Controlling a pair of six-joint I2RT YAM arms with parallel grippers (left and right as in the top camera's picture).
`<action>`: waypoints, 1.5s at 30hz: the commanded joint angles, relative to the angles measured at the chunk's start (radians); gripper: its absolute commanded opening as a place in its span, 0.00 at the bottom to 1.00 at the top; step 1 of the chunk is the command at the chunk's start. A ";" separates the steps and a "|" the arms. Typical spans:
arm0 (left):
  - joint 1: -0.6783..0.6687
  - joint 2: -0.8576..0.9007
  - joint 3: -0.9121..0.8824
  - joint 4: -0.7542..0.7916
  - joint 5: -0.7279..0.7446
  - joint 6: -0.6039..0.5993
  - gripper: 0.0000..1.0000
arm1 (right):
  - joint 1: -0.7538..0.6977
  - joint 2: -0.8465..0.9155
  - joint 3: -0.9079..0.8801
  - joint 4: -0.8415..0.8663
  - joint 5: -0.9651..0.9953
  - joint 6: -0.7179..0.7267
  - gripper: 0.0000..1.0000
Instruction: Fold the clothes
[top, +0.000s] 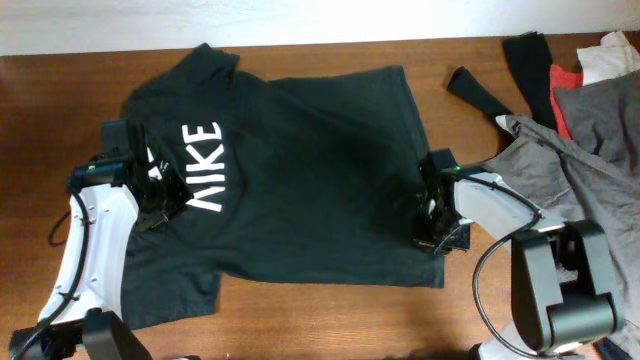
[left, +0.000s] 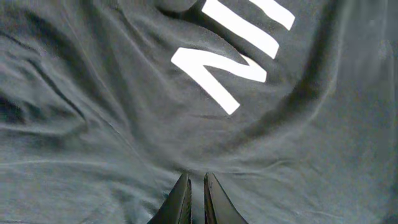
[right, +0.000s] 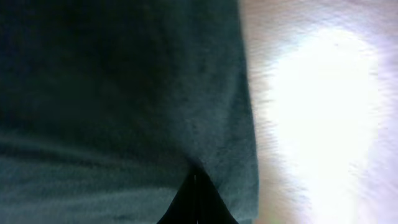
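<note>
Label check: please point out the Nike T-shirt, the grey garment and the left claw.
Nike T-shirt (top: 320, 180), overhead view, middle of body.
grey garment (top: 600, 130), overhead view, broad upper part.
left claw (left: 197, 182), left wrist view, between fingertips.

Even light from above; the right wrist view is blurred and blown out.

The overhead view is evenly lit and fairly sharp. Shadows on the brown wooden table (top: 330, 310) are short and soft, and the very dark blackish-green soft fabric T-shirt (top: 320, 170) swallows most fold detail, while its white printed lettering (top: 205, 165) stays crisp. The left wrist view is dimmer but in focus, with slanting light picking out creases and the left gripper (left: 197, 200) a dark silhouette. The right wrist view is blurred throughout: the table burns into white glare at the right, and the right gripper (right: 198, 199) is a featureless black wedge.
</note>
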 joint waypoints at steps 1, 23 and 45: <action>-0.003 -0.013 0.014 0.002 -0.001 0.016 0.09 | -0.041 0.045 -0.072 -0.019 0.207 0.105 0.04; -0.002 -0.013 -0.106 0.232 -0.143 0.016 0.08 | -0.176 0.037 0.312 -0.199 -0.254 -0.158 0.34; 0.175 0.240 -0.236 0.645 -0.143 0.016 0.08 | -0.176 0.039 0.318 -0.156 -0.259 -0.146 0.99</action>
